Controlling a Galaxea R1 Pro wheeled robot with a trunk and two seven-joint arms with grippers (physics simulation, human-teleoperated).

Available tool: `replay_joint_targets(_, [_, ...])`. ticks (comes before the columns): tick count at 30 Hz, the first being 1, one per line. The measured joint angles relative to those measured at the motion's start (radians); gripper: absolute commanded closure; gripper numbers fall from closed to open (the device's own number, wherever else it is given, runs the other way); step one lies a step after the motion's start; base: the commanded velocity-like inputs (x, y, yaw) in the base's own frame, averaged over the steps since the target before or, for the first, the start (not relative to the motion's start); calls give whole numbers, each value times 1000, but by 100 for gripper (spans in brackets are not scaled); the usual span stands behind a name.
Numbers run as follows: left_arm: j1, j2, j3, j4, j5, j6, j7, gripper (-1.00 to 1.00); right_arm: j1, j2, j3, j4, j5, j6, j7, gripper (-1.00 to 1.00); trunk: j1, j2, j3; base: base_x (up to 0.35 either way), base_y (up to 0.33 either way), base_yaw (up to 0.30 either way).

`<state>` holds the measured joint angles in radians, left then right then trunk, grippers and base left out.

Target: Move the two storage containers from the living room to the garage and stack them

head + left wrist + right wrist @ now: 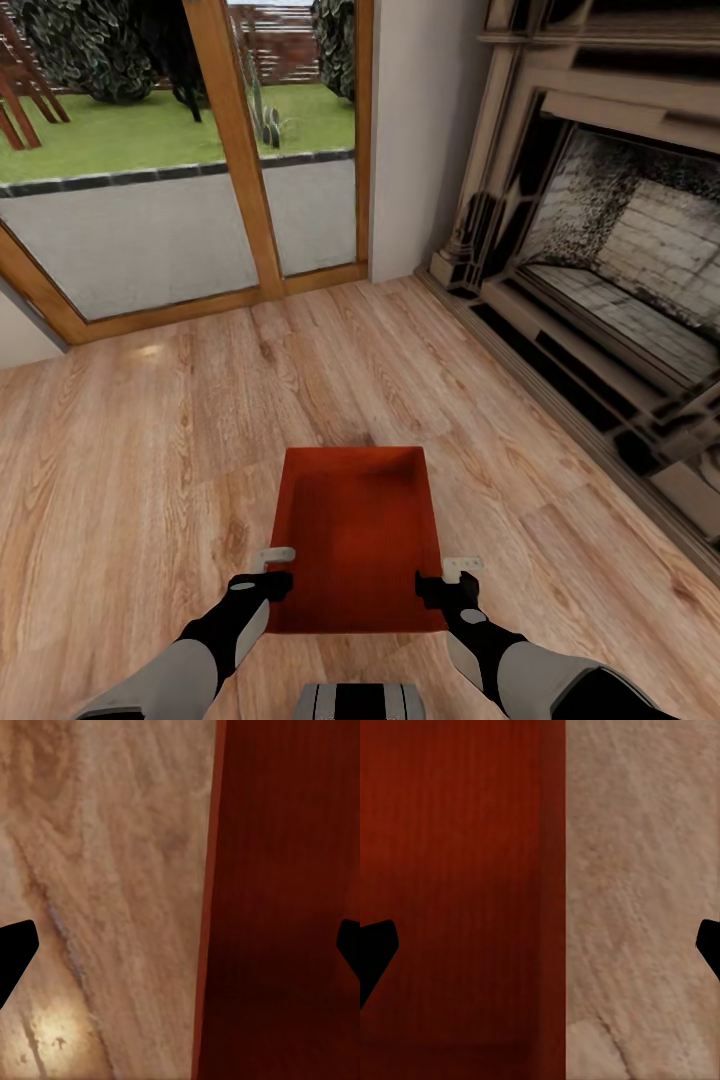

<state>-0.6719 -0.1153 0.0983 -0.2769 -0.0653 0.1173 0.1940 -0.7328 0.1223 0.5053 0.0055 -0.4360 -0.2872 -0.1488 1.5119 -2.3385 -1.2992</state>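
the left gripper (272, 572) has its jaws spread wide, one to each side of the left wall of the storage container (355, 535); in the left wrist view the two dark fingertips (16, 949) sit far apart, with the bin's rim running between them, and neither visibly touches it. the right gripper (450, 580) is the same on the right wall, jaws well open and straddling the rim, with one fingertip (375, 949) over the red inside and the other over the wood. whether either pair actually presses the wall, i cannot tell. the orange-red open-top bin, empty, sits between the two black forearms, close in front of the robot, over the light wood plank floor (150, 450) of the living room. beyond it stands a wood-framed glass door (230, 150) looking onto a lawn, and to the right a dark fireplace (600, 250) with a brick back.
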Motion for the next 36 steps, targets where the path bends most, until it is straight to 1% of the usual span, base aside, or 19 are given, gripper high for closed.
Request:
replay_joint_targets(3, [0, 0, 0, 0, 0, 0, 0, -100, 0, 0, 0, 0, 0, 0, 0, -100, 12, -21, -9, 0, 0, 0])
replay_joint_targets(23, [0, 1, 0, 1, 0, 0, 0, -100, 0, 0, 0, 0, 1, 0, 0, -100, 12, -21, -9, 0, 0, 0])
replay_joint_targets(32, [1, -1, -6, 3, -5, 0, -2, -100, 0, 0, 0, 0, 0, 0, 0, -100, 12, -21, -9, 0, 0, 0])
replay_joint_targets(33, [1, 0, -7, 3, -4, 0, -2, 100, 0, 0, 0, 0, 0, 0, 0, -100, 12, -21, -9, 0, 0, 0])
replay_joint_targets(34, [1, -1, -7, 3, -4, 0, -2, 100, 0, 0, 0, 0, 0, 0, 0, -100, 12, -21, -9, 0, 0, 0])
replay_joint_targets(35, [1, -1, -8, 3, -3, 0, -2, 100, 0, 0, 0, 0, 0, 0, 0, 100, 12, -21, -9, 0, 0, 0])
replay_joint_targets(36, [1, -1, -8, 4, -3, 0, -2, 100, 0, 0, 0, 0, 0, 0, 0, 100, 12, -21, -9, 0, 0, 0])
